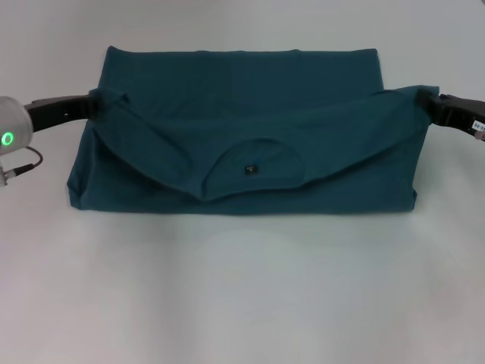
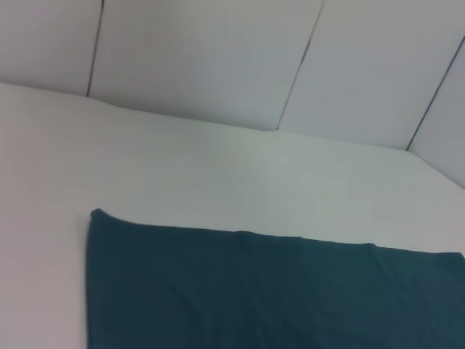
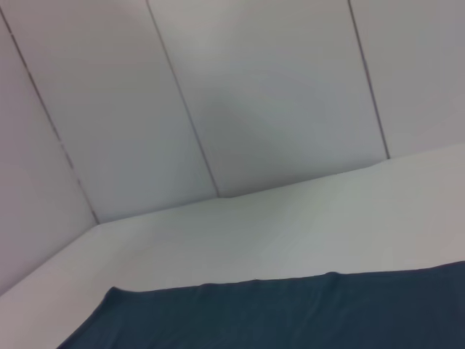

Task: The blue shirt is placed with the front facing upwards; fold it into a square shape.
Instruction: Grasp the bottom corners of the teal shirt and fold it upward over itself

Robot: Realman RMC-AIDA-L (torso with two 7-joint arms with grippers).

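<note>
The blue shirt (image 1: 250, 83) lies across the white table in the head view, its collar half doubled over toward the front. The round neckline and small dark tag (image 1: 249, 169) point at the near edge. My left gripper (image 1: 96, 102) grips the folded layer's left corner, and my right gripper (image 1: 426, 98) grips its right corner. Both corners are pinched and held slightly up, with the cloth sagging between them. The chest letters are hidden. Each wrist view shows only a flat stretch of the shirt (image 2: 254, 298) (image 3: 290, 316), with no fingers in sight.
The white table (image 1: 242, 303) runs wide in front of the shirt and on both sides. Pale wall panels (image 2: 218, 58) stand behind the table's far edge.
</note>
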